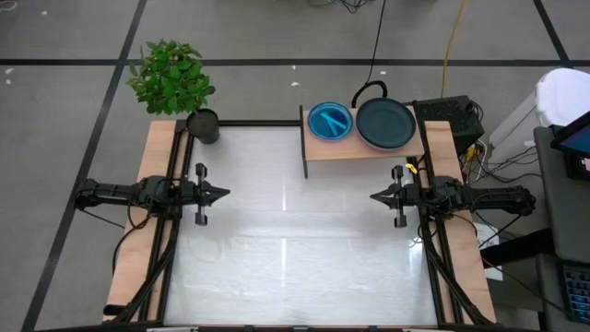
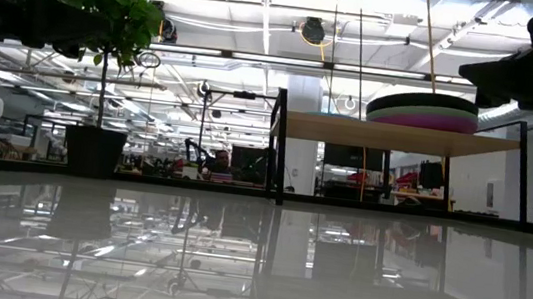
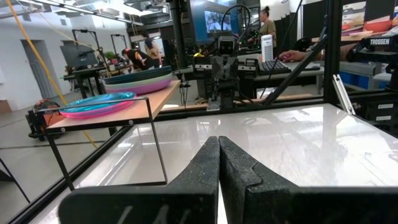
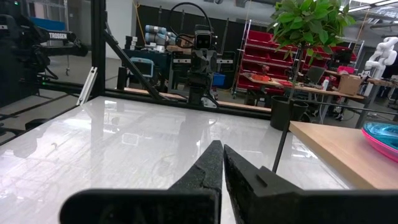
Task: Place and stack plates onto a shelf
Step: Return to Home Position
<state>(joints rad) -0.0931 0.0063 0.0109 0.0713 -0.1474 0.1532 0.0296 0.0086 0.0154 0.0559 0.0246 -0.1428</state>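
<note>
left end effector and right end effector, both pinched together, flank the counter; the plates on the shelf lie nearer the right.

**Item 1, left arm.** We record a black jointed limb of boxy segments. A thin dark cable trails beside its rear segment.

**Item 2, right arm.** We record the same black segmented build.

**Shared parts.**
- Each arm ends in a short black crossbar, from which the jaws taper to a wedge.
- Seen close, the jaws are matte black plastic with a grainy surface and a stepped notch on one outer edge.
- We list a black cable loop over the right arm's wrist block, and its twin over the left arm's.
- We also list white TROSSEN lettering on a black housing.
</note>
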